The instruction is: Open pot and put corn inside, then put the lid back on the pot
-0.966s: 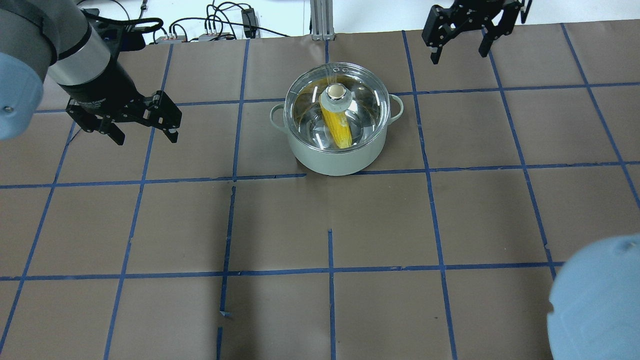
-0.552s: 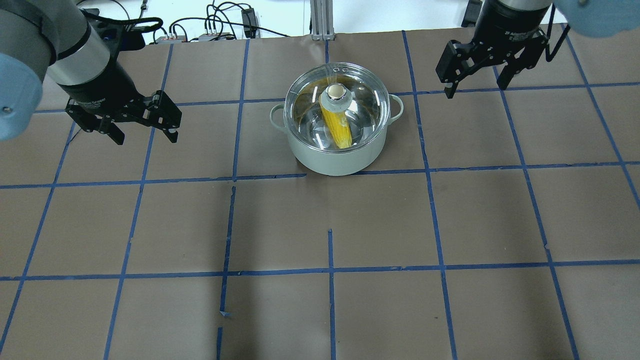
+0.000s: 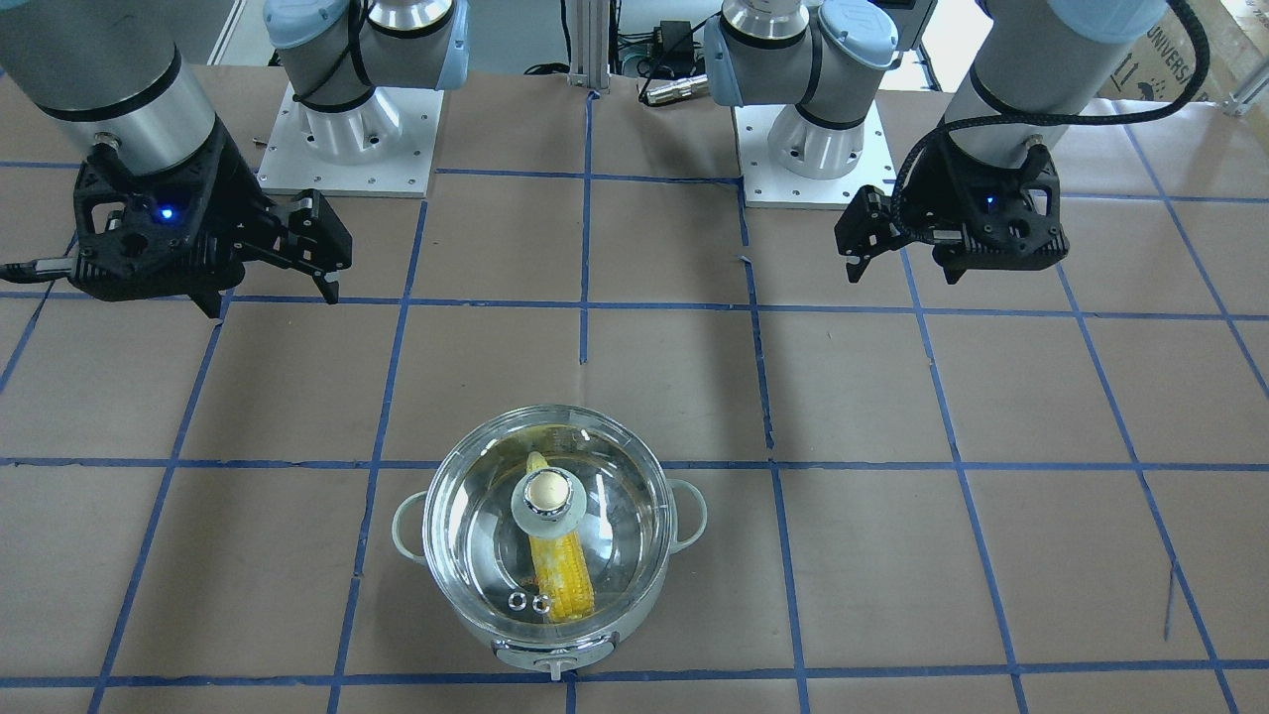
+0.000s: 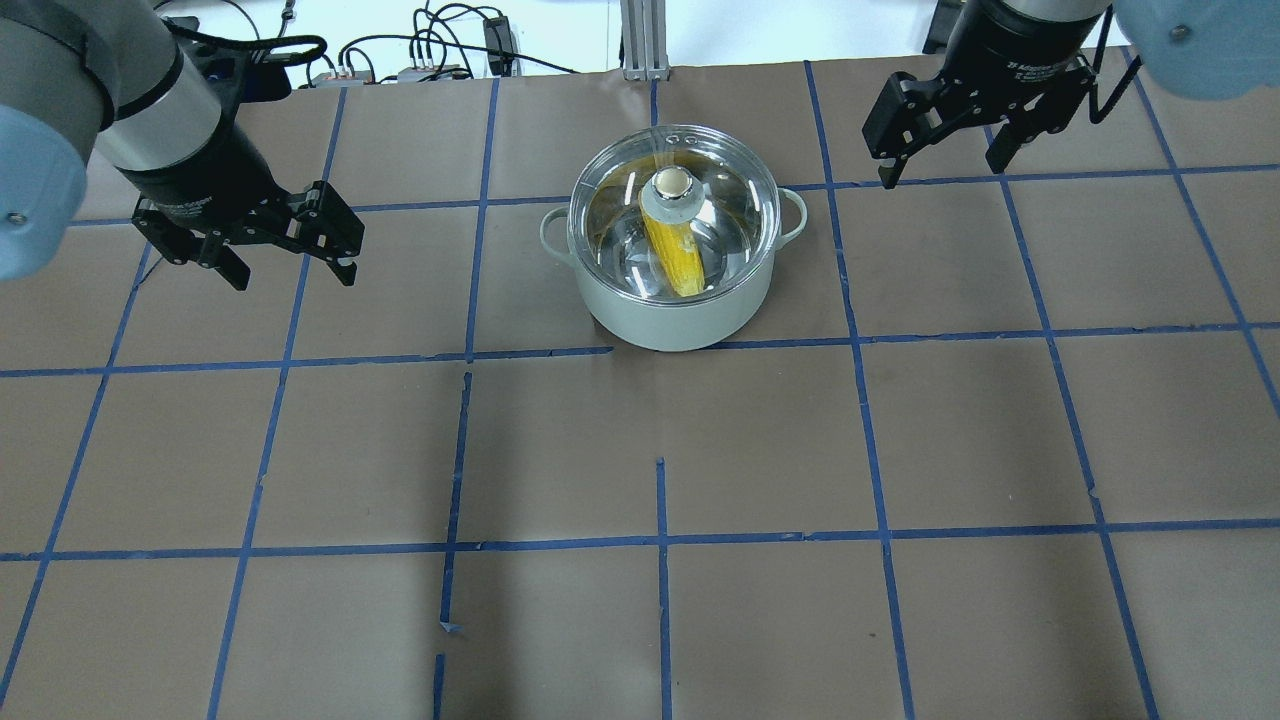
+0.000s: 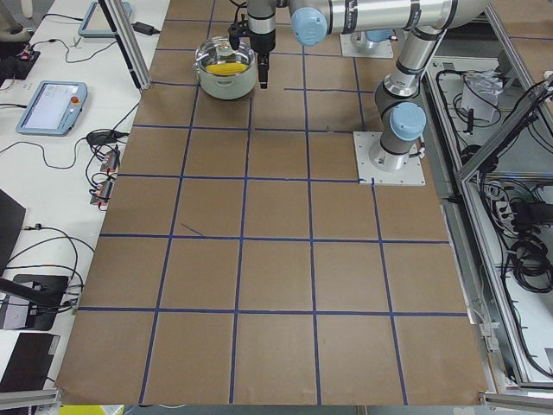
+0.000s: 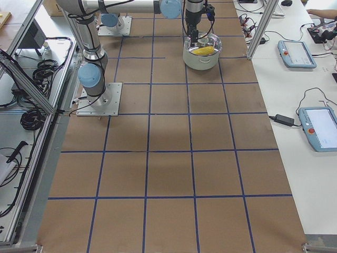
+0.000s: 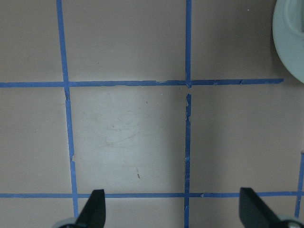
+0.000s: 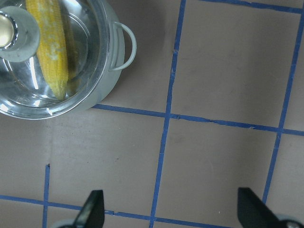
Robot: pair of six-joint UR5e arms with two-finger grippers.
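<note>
The pale grey-green pot (image 4: 672, 318) stands on the brown table at the back centre. The clear glass lid (image 4: 725, 205) sits on it, beige-topped knob (image 4: 673, 184) up. The yellow corn (image 4: 677, 258) lies inside, seen through the glass. My left gripper (image 4: 295, 275) is open and empty, hovering well left of the pot. My right gripper (image 4: 940, 172) is open and empty, to the right of and behind the pot. The front view shows the pot (image 3: 690, 516), lid (image 3: 610, 496), corn (image 3: 561, 583), left gripper (image 3: 902, 273) and right gripper (image 3: 273, 297). The right wrist view shows the lid (image 8: 88, 66) and corn (image 8: 50, 47).
Blue tape lines grid the brown table cover (image 4: 660, 450). Cables and an aluminium post (image 4: 640, 35) lie beyond the back edge. The arm bases (image 3: 347, 139) stand on white plates. The left wrist view shows the pot's edge (image 7: 290, 42) at top right.
My right arm swung round: its elbow left the lower right of the overhead view, and the open gripper came forward from the back edge, then slightly left. The left arm, pot and lid stayed still.
</note>
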